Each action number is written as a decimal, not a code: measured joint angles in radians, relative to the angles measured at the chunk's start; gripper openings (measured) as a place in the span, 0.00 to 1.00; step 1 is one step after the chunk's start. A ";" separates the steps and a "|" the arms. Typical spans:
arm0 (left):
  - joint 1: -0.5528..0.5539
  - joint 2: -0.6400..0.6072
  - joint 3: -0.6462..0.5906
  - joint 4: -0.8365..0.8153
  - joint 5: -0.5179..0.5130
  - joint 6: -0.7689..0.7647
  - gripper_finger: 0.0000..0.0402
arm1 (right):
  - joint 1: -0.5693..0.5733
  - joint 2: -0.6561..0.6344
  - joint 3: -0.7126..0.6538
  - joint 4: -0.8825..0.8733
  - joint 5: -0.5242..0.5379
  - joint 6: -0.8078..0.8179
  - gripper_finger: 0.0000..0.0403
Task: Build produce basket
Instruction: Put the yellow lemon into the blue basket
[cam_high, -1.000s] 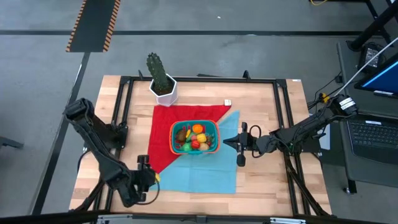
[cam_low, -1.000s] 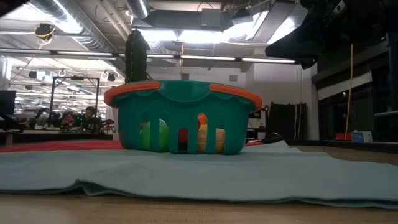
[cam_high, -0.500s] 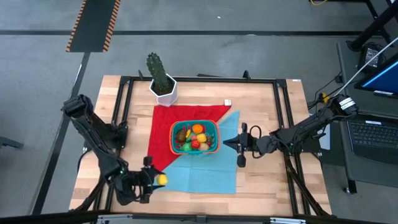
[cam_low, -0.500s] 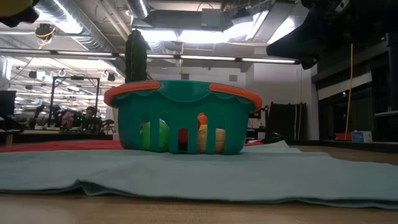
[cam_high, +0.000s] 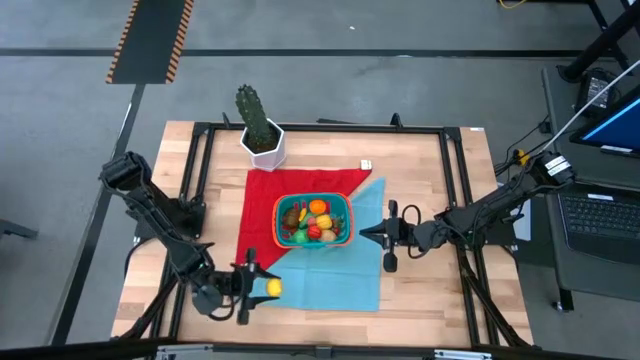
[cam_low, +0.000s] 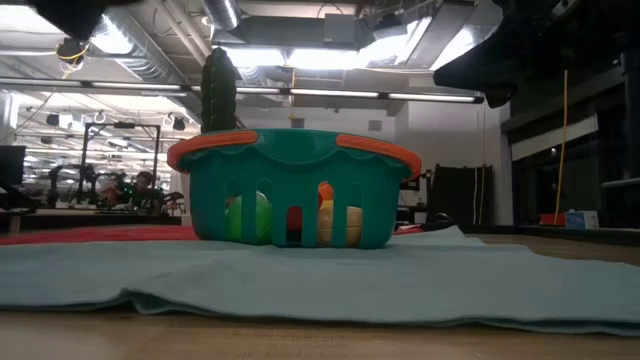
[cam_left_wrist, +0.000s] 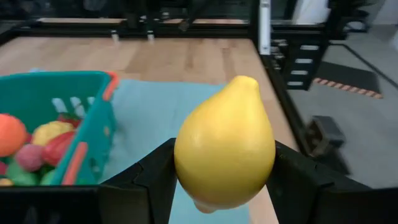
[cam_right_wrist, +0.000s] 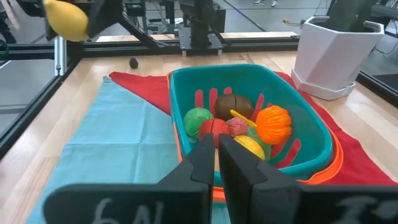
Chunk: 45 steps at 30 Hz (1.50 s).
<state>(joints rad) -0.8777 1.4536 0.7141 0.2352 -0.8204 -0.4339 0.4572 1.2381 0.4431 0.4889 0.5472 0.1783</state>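
The left gripper (cam_high: 262, 287) pinches a yellow lemon (cam_left_wrist: 224, 142) above the blue cloth (cam_high: 330, 283), ready to carry it to the basket (cam_high: 313, 220), while the right gripper (cam_high: 372, 231) waits beside it, fingers pressed together.

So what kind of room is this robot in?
Probably a robotics lab or workshop. Bare silver ceiling ducts and long strip lights run overhead, a black-framed wooden workbench holds the arms, and a laptop sits beside it.

Basket (cam_right_wrist: 311, 134): teal, orange-red rim.
Lemon (cam_left_wrist: 225, 142): yellow.
Cloths: red (cam_high: 262, 205); light blue (cam_high: 330, 275).
Pot (cam_high: 266, 147): white.
Cactus (cam_high: 251, 112): green.
Floor tape (cam_high: 150, 40): black-orange stripes.
Table (cam_high: 430, 160): light wood.
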 joint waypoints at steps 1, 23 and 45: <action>0.013 0.000 -0.001 -0.001 0.000 0.000 0.49 | 0.000 0.000 0.000 0.000 0.000 0.000 0.06; 0.287 0.000 -0.001 0.014 -0.160 0.037 0.49 | -0.001 0.000 -0.001 -0.001 0.098 0.024 0.06; 0.634 0.000 0.084 -0.206 0.202 0.078 0.49 | -0.001 0.000 -0.001 -0.017 0.096 0.026 0.06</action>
<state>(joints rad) -0.2435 1.4536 0.7981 0.0289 -0.6181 -0.3564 0.4564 1.2381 0.4423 0.4721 0.6430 0.2047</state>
